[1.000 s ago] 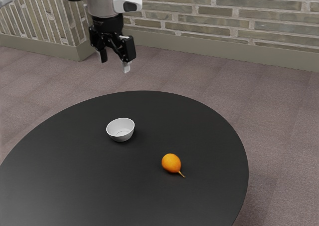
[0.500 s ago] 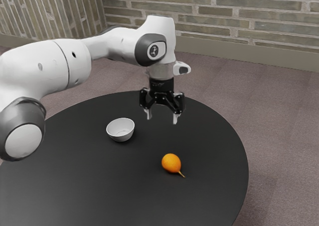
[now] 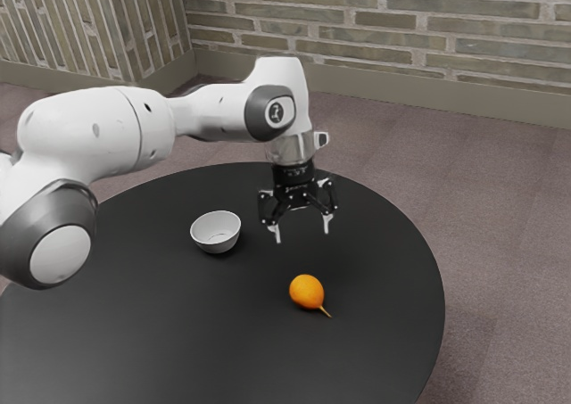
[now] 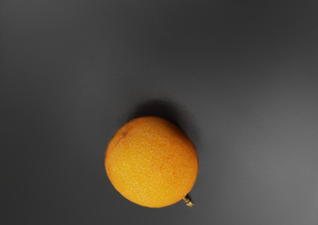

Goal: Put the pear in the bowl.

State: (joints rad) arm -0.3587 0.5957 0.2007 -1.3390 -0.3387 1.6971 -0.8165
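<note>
pincer [image 3: 302,235] above pear [image 3: 306,292], fingers spread wide, nothing held.
pear on table [image 3: 178,333], below pincer, apart from it, stem on. bowl [image 3: 217,246] on table, to the exterior view's left of pincer. arm [image 3: 98,127] has round badge [image 3: 276,111] above pincer, mark too small to read.

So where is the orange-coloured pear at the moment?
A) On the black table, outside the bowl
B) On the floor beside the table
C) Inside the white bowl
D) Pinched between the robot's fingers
A: the pear lies on the dark tabletop, apart from the white bowl, with the open gripper above the table and not touching it.
</note>
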